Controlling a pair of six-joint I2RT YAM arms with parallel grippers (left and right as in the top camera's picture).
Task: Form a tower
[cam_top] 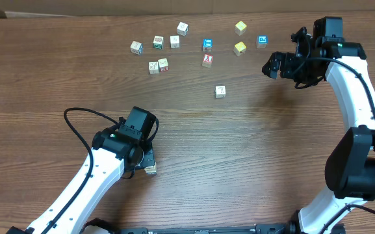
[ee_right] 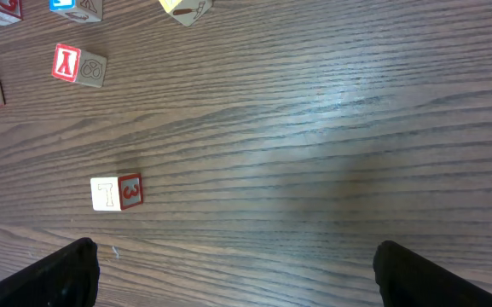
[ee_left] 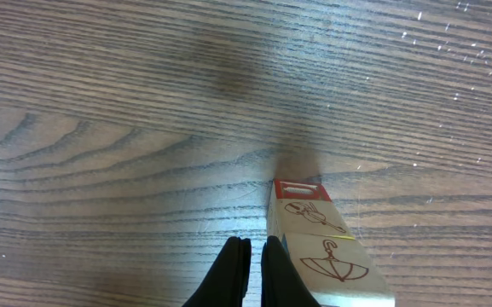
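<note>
The tower [ee_left: 321, 247] stands on the worktop [ee_left: 143, 128] just beside the left tool [ee_left: 252, 271], whose fingers are pressed together and hold nothing; whether they touch the column I cannot tell. That closeness is the hazard: a sideways swing or a slanted lift could, I judge, nudge the one-cube-wide column and topple it. The right tool [cam_top: 275, 65], jaws spread wide and empty, hovers well apart, near the scattered cubes [cam_top: 240, 47]; setting one on top off-centre could tip it too.

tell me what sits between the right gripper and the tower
In the overhead view the stretch between the right gripper and the tower is bare table. One lone cube lies just off that line.
</note>
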